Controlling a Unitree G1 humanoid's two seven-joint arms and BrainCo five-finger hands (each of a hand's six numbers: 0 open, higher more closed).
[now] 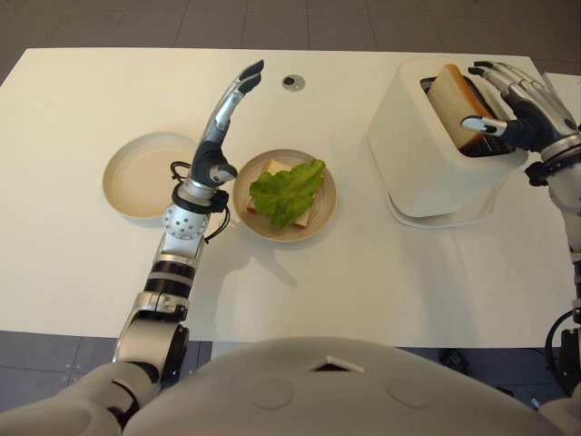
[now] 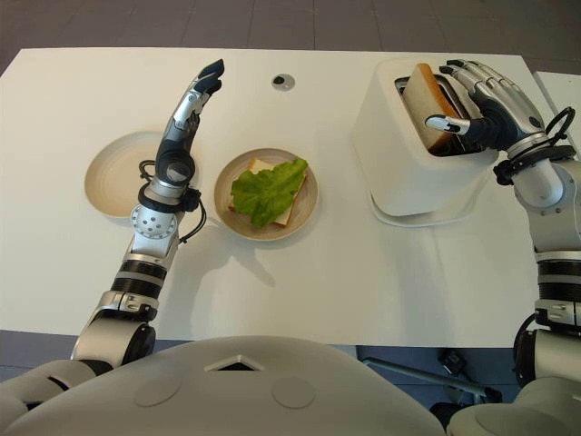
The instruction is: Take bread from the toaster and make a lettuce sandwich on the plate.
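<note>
Right hand (image 1: 519,107): we see it at the top of the toaster, open around the slice of bread (image 1: 452,94), with the thumb by the near face and the other fingers straight behind.
Slice of bread: it is upright and stands well out of the slot, its lower part inside the toaster (image 1: 427,159).
Risk at the slot: we judge that a pull off the vertical could jam the slice against the slot edge and tear it. It could also drag the toaster along the table (image 1: 82,100).
Risk in the grip: we think a hold set this high on the slice may let it swing or slip on the way over.
Plate (image 1: 328,202): it sits left of the toaster and carries a lower slice (image 1: 272,169) with lettuce (image 1: 289,189) laid over it. The leaf reaches past the bread's edge, so a careless landing could push it off.
Left hand (image 1: 223,123): its fingers are straight and together and hold nothing. We see it raised between that plate and a spare plate (image 1: 136,177).
</note>
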